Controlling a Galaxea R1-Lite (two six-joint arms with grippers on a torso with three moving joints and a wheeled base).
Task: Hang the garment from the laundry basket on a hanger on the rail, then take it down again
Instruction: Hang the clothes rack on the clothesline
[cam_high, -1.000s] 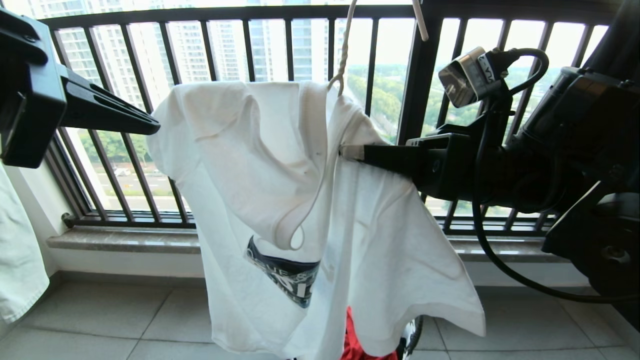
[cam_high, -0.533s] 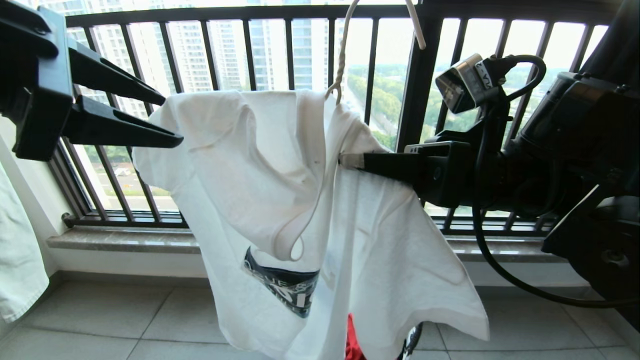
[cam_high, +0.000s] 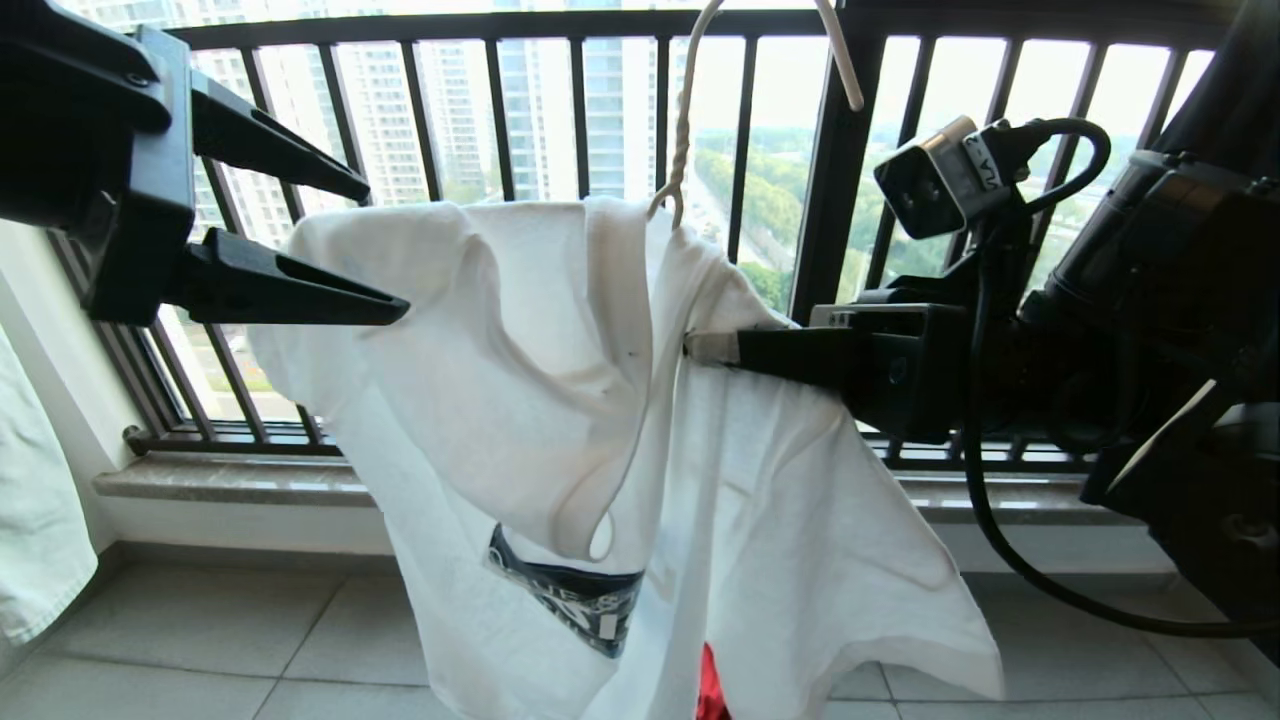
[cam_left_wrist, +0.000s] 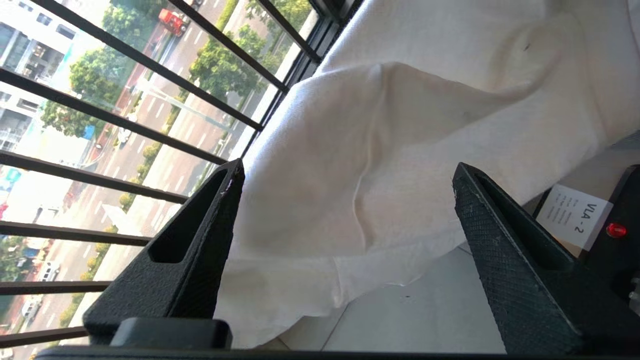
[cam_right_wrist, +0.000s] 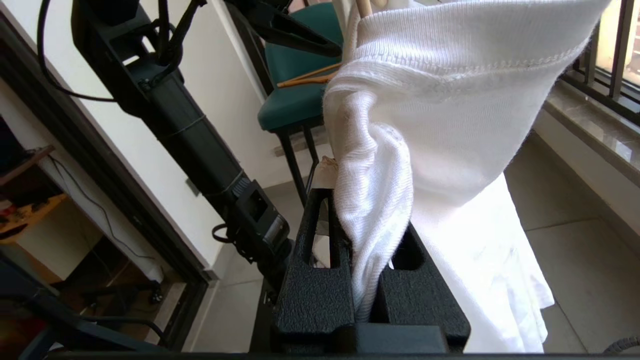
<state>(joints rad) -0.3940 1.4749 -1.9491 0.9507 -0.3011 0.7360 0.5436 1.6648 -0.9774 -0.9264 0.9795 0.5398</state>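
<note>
I am pinching the white T-shirt (cam_high: 560, 400) with my right gripper (cam_high: 700, 348) at its 3 o'clock shoulder, steadying it on the wire hanger (cam_high: 682, 120); my left gripper (cam_high: 385, 245) is hovering spread at 9 o'clock, ready to tug.

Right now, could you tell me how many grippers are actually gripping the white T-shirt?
1. The right gripper is shut on the T-shirt below the hanger; the left gripper is open beside its sleeve.

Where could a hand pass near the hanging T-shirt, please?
Free: between the window railing and the T-shirt, above its left shoulder, and the bare floor tiles lower left. Crowded: the right side, where the right tool pinches fabric beside the hanger.
</note>
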